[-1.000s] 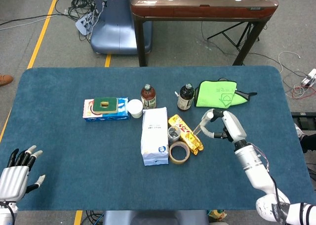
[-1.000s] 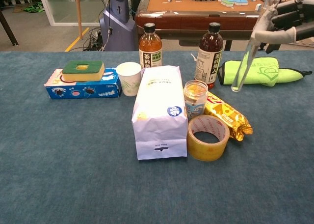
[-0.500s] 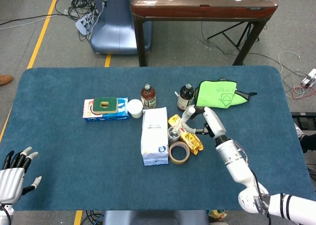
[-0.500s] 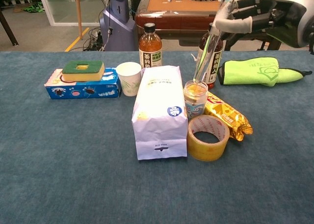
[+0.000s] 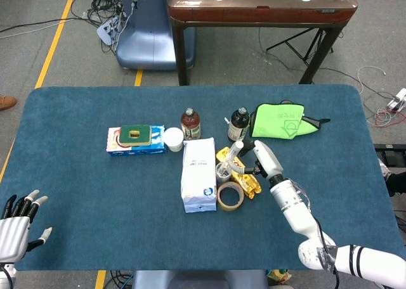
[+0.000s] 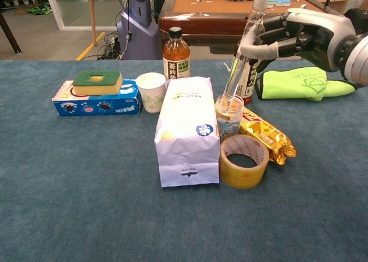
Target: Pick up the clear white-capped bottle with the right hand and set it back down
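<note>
Above the small clear glass jar [image 6: 229, 116] at mid-table, right hand [image 6: 297, 33] wrapped around the slim clear white-capped bottle [image 6: 243, 56], tilted, base at the jar's mouth. Beside the jar, tall white paper bag [image 6: 186, 130], yellow tape roll [image 6: 244, 161], gold snack packet [image 6: 266, 134]. At the near-left edge, left hand [image 5: 17, 219] with fingers spread, holding nothing.

The counter [image 6: 69, 204] is dark blue. The bottle [image 6: 244, 49] is clear with a white cap. The right hand [image 6: 299, 35] is grey and black. The paper bag [image 6: 187, 130] is pale white-purple, the tape roll [image 6: 244, 161] yellowish, the snack pack [image 6: 267, 134] gold and red, the cloth [image 6: 299, 83] bright green, the sponge [image 6: 98, 81] green.
</note>
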Available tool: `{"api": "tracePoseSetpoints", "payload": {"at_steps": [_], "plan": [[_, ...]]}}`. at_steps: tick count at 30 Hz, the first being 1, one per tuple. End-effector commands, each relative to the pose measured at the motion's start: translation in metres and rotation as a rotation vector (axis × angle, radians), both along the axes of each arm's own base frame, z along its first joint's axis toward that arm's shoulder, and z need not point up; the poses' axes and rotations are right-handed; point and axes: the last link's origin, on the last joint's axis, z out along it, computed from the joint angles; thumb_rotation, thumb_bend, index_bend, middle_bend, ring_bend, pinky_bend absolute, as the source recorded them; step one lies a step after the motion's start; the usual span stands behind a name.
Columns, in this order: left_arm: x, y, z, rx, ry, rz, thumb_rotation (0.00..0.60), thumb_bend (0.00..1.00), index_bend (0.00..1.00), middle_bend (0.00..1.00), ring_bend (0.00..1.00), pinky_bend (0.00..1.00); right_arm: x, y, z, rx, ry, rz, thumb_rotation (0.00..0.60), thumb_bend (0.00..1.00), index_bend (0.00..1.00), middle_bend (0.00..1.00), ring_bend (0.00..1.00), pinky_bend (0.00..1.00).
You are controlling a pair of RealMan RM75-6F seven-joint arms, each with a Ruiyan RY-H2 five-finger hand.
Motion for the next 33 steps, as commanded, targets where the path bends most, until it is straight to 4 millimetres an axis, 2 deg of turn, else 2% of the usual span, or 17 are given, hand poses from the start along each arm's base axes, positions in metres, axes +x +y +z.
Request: {"api": "tracePoseSetpoints", "payload": {"at_steps": [1,7,13,18,21,23,25,28,33], "plan": [[0.0,0.0,0.0,-0.001,-0.001,0.0,0.6,0.27,0.19,0.1,0.11,0.0,-0.001,0.0,-0.007,0.013,0.022,0.003,0.6,0.55,0.67,0.53,0.43,0.41],[-0.001,-0.001,0.0,0.0,-0.001,0.003,0.6,0.27,0.19,0.1,0.11,0.0,-0.006,-0.001,-0.02,0.022,0.058,0.004,0.6,0.55,0.67,0.53,0.42,0.41],[-0.002,-0.002,0.001,0.005,-0.002,0.006,0.6,0.27,0.19,0.1,0.11,0.0,-0.011,-0.001,-0.029,0.041,0.074,0.014,0.6,0.54,0.65,0.47,0.37,0.36],[-0.002,-0.003,0.001,0.005,-0.001,0.009,0.6,0.27,0.19,0.1,0.11,0.0,-0.012,0.0,-0.033,0.057,0.064,0.02,0.6,0.51,0.48,0.38,0.29,0.31],[-0.002,-0.003,0.001,0.007,-0.002,0.008,0.6,0.27,0.19,0.1,0.11,0.0,-0.013,0.002,-0.033,0.065,0.069,0.033,0.6,0.44,0.34,0.32,0.25,0.29],[-0.002,-0.003,0.002,0.007,-0.001,0.007,0.6,0.27,0.19,0.1,0.11,0.0,-0.013,0.003,-0.031,0.062,0.072,0.041,0.6,0.38,0.25,0.28,0.22,0.27],[-0.002,-0.003,0.002,0.007,-0.002,0.005,0.6,0.27,0.19,0.1,0.11,0.0,-0.014,0.004,-0.028,0.052,0.074,0.047,0.6,0.34,0.21,0.26,0.21,0.26],[-0.001,-0.002,0.001,0.008,-0.002,-0.002,0.6,0.27,0.19,0.1,0.11,0.0,-0.015,0.006,-0.019,0.019,0.07,0.054,0.6,0.33,0.2,0.26,0.21,0.26],[-0.001,-0.002,0.003,0.012,-0.001,-0.002,0.6,0.27,0.19,0.1,0.11,0.0,-0.024,0.018,0.012,-0.126,0.137,0.111,0.6,0.33,0.2,0.26,0.21,0.26]]}}
